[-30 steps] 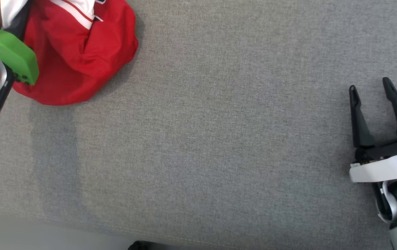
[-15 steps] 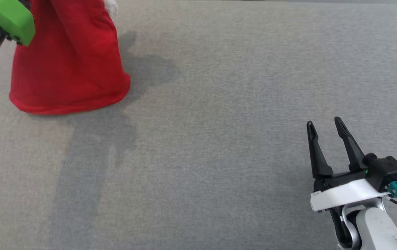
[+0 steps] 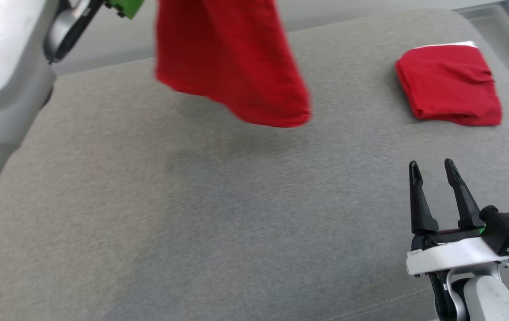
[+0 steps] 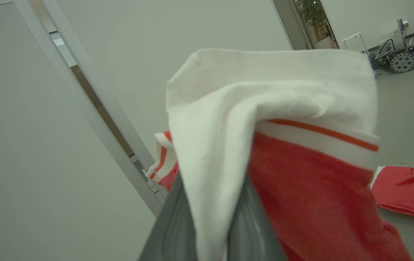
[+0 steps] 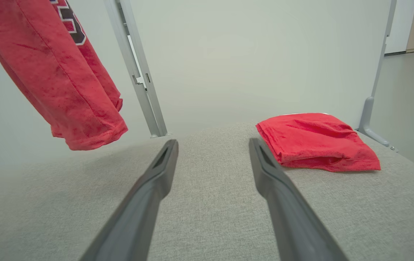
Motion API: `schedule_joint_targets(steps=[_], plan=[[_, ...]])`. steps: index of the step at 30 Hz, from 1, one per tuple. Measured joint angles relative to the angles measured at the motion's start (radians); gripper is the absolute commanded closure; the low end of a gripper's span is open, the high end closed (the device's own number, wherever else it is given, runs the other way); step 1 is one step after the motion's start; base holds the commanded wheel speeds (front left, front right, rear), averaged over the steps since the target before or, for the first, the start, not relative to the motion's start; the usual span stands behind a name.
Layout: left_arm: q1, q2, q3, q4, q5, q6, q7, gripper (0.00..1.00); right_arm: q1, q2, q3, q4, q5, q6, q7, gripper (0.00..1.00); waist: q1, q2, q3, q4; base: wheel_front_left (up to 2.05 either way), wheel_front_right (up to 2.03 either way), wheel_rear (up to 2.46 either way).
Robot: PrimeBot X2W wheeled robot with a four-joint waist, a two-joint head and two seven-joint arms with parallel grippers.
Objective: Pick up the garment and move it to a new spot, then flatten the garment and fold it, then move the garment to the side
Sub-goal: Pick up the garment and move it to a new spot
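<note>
Red jersey cloth with white striped trim, the garment (image 3: 232, 67) hangs limp above the grey woven cushion (image 3: 192, 214), the left gripper (image 4: 208, 224) pinched tight on it. It is best lowered mid-cushion, hem first, so it spreads flat. The right gripper (image 3: 435, 178) hovers spread wide over the cushion's near edge.

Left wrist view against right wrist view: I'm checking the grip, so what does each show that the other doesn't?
Left wrist view: the garment with its white, stripe-trimmed edge draped over the left claw's fingers, which are shut on it; a wheeled machine far behind. Right wrist view: the open right claw above the grey cushion, the garment's dark lettering, and its hem hanging clear of the cushion. Both: the hanging garment, a folded red garment lying on the cushion, and a slanted metal post.
</note>
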Motion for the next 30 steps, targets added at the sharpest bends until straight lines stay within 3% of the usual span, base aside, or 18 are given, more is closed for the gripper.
schedule_joint_targets(steps=[7,13,19,22,23,24,25,30], plan=[[0.124,-0.052,-0.057,0.0,-0.01,-0.007,-0.05,1.0,0.0,0.004,-0.008,-0.012,0.0,0.0,0.0,0.0,0.0,0.0,-0.009,-0.089,0.0,0.0,0.0],[0.403,-0.061,-0.065,-0.02,-0.012,0.039,-0.078,1.0,0.005,0.006,0.003,-0.012,-0.002,0.0,0.0,0.0,0.0,0.0,0.013,-0.078,0.0,0.0,0.0],[0.76,-0.036,0.136,-0.138,0.086,0.134,-0.081,1.0,0.003,0.0,0.007,-0.016,-0.011,0.0,0.0,0.0,0.0,-0.0001,0.047,-0.026,0.0,0.0,0.0],[0.927,-0.041,0.234,-0.201,0.157,0.145,-0.083,1.0,0.006,-0.014,-0.001,-0.016,-0.017,0.0,0.0,0.0,0.0,-0.0001,0.054,0.006,0.0,0.0,0.0],[0.971,-0.042,0.244,-0.207,0.184,0.137,-0.083,0.92,0.009,-0.017,-0.001,-0.016,-0.018,0.0,0.0,0.0,0.0,-0.0001,0.054,0.015,0.0,0.0,0.0],[1.028,-0.047,0.256,-0.204,0.201,0.123,-0.083,0.57,0.014,-0.019,-0.005,-0.014,-0.018,0.0,0.0,0.0,0.0,0.0,0.053,0.028,0.0,0.0,0.0],[1.085,-0.057,0.272,-0.197,0.212,0.118,-0.083,0.0,0.02,-0.022,-0.005,-0.013,-0.018,0.0,0.0,0.0,0.0,-0.0001,0.05,0.04,0.0,0.0,0.0],[1.255,-0.106,0.354,-0.179,0.259,0.104,-0.083,0.0,0.037,-0.032,0.009,-0.006,-0.018,0.0,0.0,0.0,0.0,-0.0001,0.022,0.092,0.0,0.0,0.0]])
